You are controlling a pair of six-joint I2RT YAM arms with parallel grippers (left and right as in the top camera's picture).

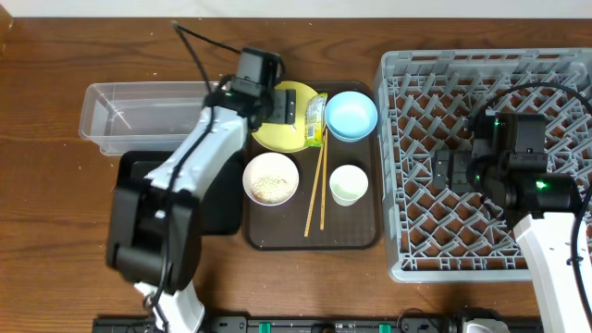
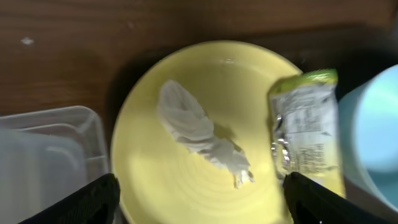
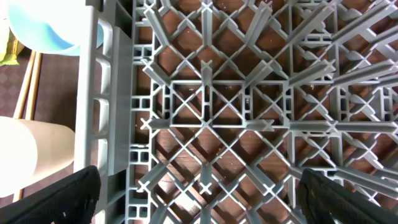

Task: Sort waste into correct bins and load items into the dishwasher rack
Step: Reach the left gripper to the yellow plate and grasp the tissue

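My left claw (image 2: 200,190) hangs spread wide and empty over the yellow plate (image 2: 155,186). One finger shows at each lower corner of my left wrist view.

On the plate lies the crumpled tissue (image 2: 200,135). Its long axis slants from upper left to lower right in that view, and the thinner end is at the lower right. The snack wrapper (image 2: 305,124) lies at the plate's right edge, long axis running top to bottom, green end uppermost. Its print is too blurred to read. The light blue bowl (image 2: 373,137) is cut off at the right and the clear tub (image 2: 46,149) at the left.

From overhead, the chopsticks (image 1: 314,190) lie lengthwise, near to far, on the brown tray (image 1: 310,239). They run between the white bowl (image 1: 248,171) holding rice (image 1: 271,185) and the white cup (image 1: 348,184), with their far tips beside the wrapper. My left arm hides part of the plate and part of the black tray (image 1: 131,166).

My right claw (image 3: 199,190) is wide open, holding nothing, above the lattice floor of the dishwasher rack (image 3: 109,93). The rack stands on the counter (image 1: 55,231), right of the brown tray.
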